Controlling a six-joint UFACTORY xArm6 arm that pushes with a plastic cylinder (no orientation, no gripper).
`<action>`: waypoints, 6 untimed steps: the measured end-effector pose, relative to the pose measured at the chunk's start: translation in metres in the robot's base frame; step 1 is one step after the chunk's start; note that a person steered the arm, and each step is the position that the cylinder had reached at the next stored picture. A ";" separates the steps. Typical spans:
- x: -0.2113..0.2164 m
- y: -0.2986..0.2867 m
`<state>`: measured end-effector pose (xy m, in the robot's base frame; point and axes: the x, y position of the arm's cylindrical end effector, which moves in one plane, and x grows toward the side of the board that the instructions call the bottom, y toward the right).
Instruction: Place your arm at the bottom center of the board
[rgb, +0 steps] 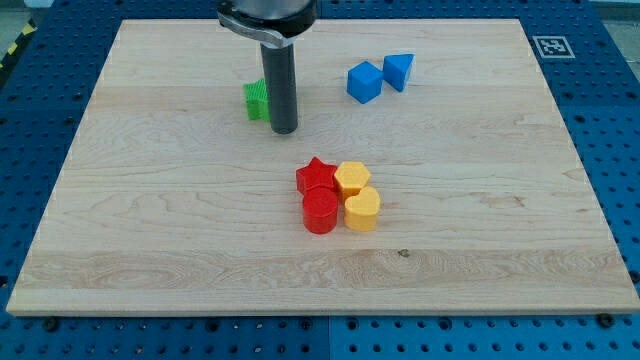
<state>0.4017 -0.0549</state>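
My tip (285, 130) rests on the wooden board (150, 220) in its upper middle part. The rod rises from it to the view's top. A green block (256, 100) sits just left of the rod, partly hidden by it. Two blue blocks lie to the right of the tip: a cube (364, 82) and a triangular one (399, 70). Below and right of the tip is a tight cluster: a red star (317, 177), a red cylinder (320, 212), a yellow hexagon (352, 179) and a yellow heart-like block (362, 210).
The board lies on a blue perforated table (610, 120). A black-and-white marker (553, 45) is at the board's top right corner.
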 end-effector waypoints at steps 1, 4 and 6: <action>-0.009 -0.028; 0.044 -0.059; 0.172 -0.012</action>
